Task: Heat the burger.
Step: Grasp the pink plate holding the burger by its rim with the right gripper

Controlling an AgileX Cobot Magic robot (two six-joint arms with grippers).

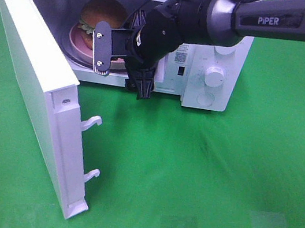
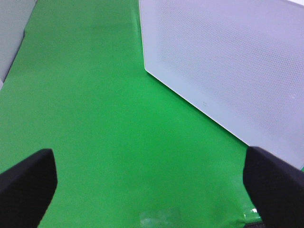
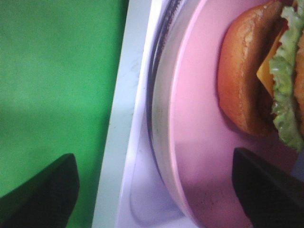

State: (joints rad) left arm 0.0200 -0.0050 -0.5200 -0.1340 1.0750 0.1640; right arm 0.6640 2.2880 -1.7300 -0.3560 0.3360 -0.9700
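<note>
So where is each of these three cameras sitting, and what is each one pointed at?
High camera: above the table, looking down at the open microwave with the burger inside; the right arm and its claw show.
Left wrist camera: on the left arm, facing the green cloth and the microwave door; black claw fingers show.
Right wrist camera: at the microwave's mouth, facing the pink plate and burger; claw fingers show.
Shared: high and right wrist views both show burger and plate.

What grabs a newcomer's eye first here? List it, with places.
The white microwave stands at the back of the green mat with its door swung wide open. Inside it sits the golden-bunned burger with green lettuce on a round pink plate. The dark right gripper hangs at the opening, fingers apart.
</note>
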